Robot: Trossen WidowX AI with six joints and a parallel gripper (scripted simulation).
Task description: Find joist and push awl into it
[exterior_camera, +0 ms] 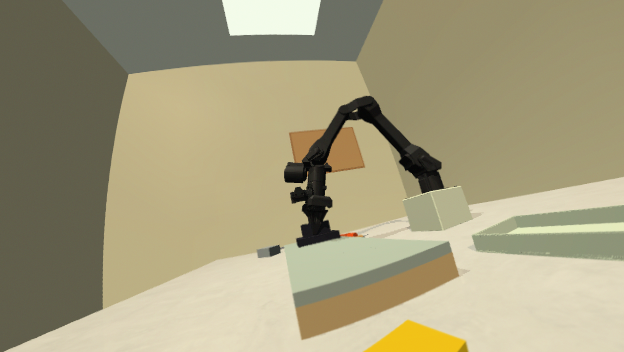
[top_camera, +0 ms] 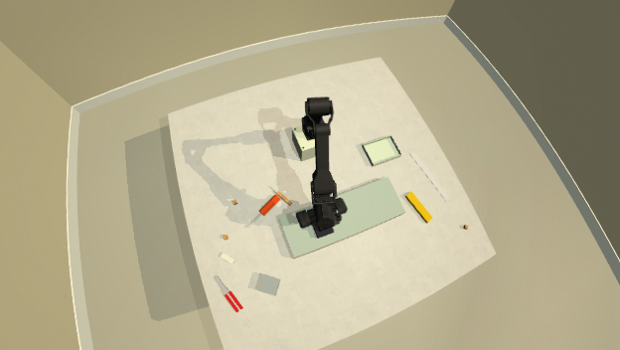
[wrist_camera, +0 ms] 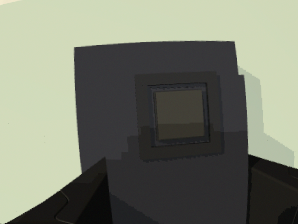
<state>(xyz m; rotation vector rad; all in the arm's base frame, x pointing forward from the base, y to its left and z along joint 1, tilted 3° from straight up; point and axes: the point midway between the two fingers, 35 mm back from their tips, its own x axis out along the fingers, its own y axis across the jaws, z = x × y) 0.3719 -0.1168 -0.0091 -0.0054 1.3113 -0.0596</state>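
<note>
My gripper is shut on the dark stud finder. The finder lies flat at the left part of the pale green floor panel, on it or just above it; I cannot tell which. Its square display is unlit, a dull brown-grey. The awl, with a thin wooden handle, appears to lie left of the panel beside an orange-red-handled screwdriver. The tray stands behind the panel on the right and looks empty. The joist is hidden.
A yellow bar and a long pale strip lie right of the panel. A grey block, red-handled pliers and a white piece lie front left. Small brown bits lie around the edges.
</note>
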